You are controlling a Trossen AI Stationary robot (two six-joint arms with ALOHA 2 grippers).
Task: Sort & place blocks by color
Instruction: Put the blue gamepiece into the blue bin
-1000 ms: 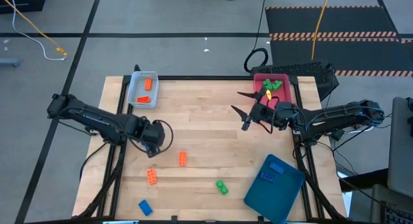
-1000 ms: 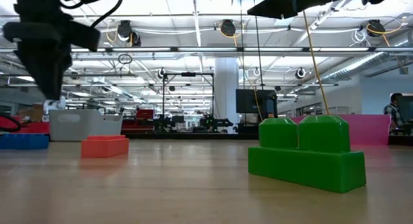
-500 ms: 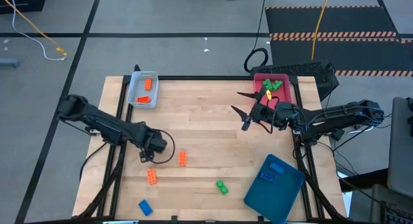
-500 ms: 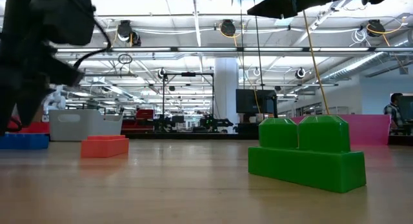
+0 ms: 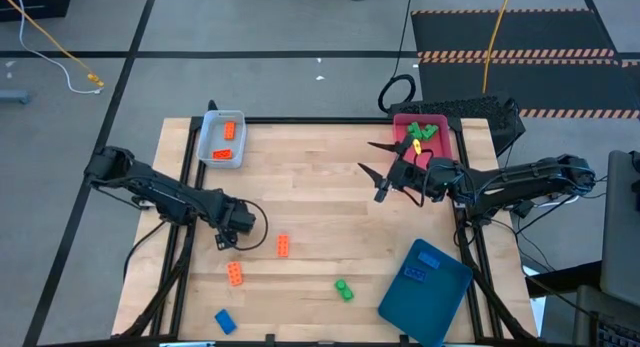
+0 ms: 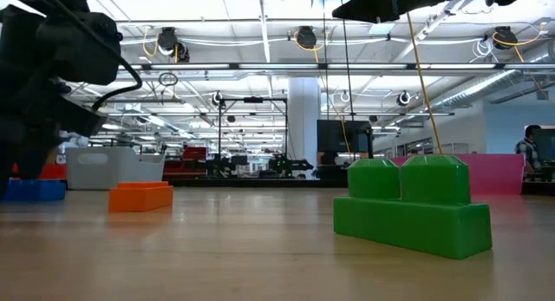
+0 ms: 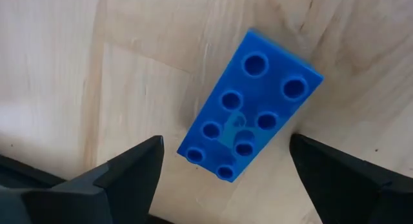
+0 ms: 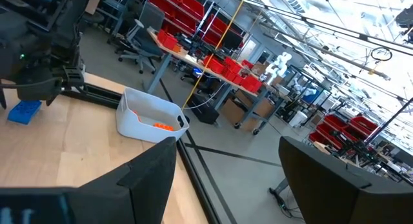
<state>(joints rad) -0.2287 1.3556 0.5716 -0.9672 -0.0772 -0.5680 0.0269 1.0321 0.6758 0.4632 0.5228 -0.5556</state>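
L pincer (image 5: 226, 241) hangs low over the table (image 5: 310, 177) w/ fingers spread wide, nothing held; its wrist cam looks down on a blue block (image 7: 250, 105) lying flat btwn them. R pincer (image 5: 377, 172) also wide, empty, raised near pink tray (image 5: 447, 135). Orange blocks (image 5: 283, 245) and green block (image 5: 343, 288) loose on table.

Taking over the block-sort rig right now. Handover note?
Left gripper: open, empty, over the table's left side; its wrist view frames the loose blue block between the fingers.
Right gripper: open, empty, waiting beside the pink tray.
Done: orange blocks in the pale-blue tray, green blocks in the pink tray, blue blocks in the teal tray.
Left: loose orange block, second orange block, loose green block, loose blue block.
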